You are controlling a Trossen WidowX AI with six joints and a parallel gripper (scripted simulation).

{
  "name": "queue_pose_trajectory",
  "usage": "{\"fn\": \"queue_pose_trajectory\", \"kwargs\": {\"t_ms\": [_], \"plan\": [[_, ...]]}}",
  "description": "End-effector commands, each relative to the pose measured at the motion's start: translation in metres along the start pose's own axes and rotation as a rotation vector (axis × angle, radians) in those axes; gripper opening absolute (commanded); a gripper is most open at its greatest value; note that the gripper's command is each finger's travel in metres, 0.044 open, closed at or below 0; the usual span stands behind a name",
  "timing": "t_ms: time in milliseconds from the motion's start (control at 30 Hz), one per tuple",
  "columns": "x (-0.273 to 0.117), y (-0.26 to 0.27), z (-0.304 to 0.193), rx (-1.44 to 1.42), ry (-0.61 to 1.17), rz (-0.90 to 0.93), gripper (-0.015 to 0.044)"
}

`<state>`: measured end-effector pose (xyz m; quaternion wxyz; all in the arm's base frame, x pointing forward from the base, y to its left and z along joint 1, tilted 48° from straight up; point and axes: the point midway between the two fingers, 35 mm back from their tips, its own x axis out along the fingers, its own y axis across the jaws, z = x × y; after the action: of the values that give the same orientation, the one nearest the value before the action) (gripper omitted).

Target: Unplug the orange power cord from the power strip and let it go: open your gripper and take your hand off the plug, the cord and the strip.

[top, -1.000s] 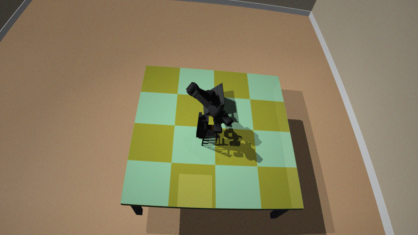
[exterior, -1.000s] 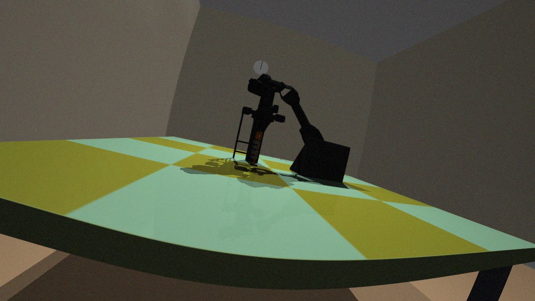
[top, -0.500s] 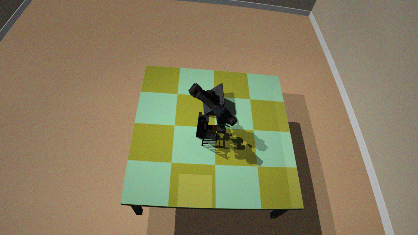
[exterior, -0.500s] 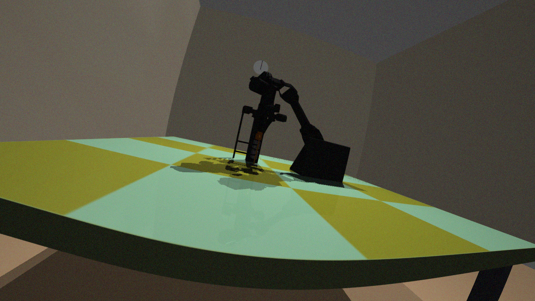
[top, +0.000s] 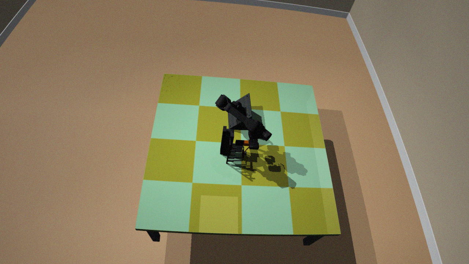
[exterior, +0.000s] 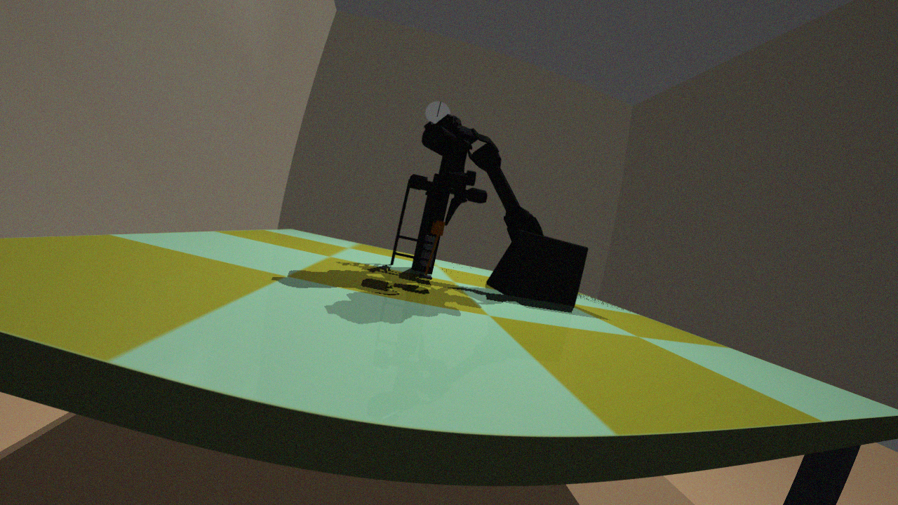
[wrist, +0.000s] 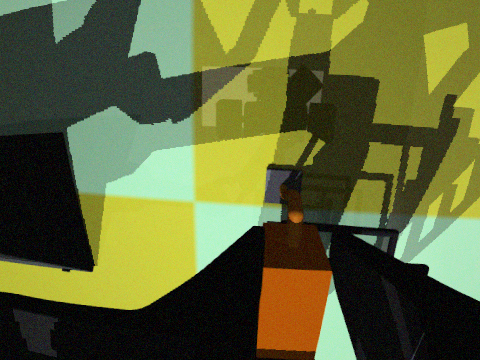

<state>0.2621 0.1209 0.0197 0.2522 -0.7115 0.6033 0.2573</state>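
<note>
Gripper (wrist: 294, 314) is closed on the orange plug (wrist: 292, 303), one dark finger (wrist: 220, 314) pressed to each side, holding it above the checkered table (exterior: 251, 351). The orange cord (wrist: 294, 212) runs down from the plug's far end; its lower stretch is too shadowed to trace. The dark power strip (top: 225, 140) lies just beside, apparently detached.

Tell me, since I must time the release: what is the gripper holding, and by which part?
The gripper is shut on the orange plug, clamping the plug body's two sides between its fingers.
</note>
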Motion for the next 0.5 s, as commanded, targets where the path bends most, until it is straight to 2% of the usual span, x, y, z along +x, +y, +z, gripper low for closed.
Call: {"fn": "queue_pose_trajectory", "kwargs": {"t_ms": [0, 333, 467], "plan": [[-0.001, -0.002, -0.004, 0.008, -0.013, -0.011, 0.0079], [0.0, -0.002, -0.005, 0.008, -0.013, -0.012, 0.0341], [-0.005, -0.004, 0.015, 0.008, -0.015, -0.012, 0.044]]}}
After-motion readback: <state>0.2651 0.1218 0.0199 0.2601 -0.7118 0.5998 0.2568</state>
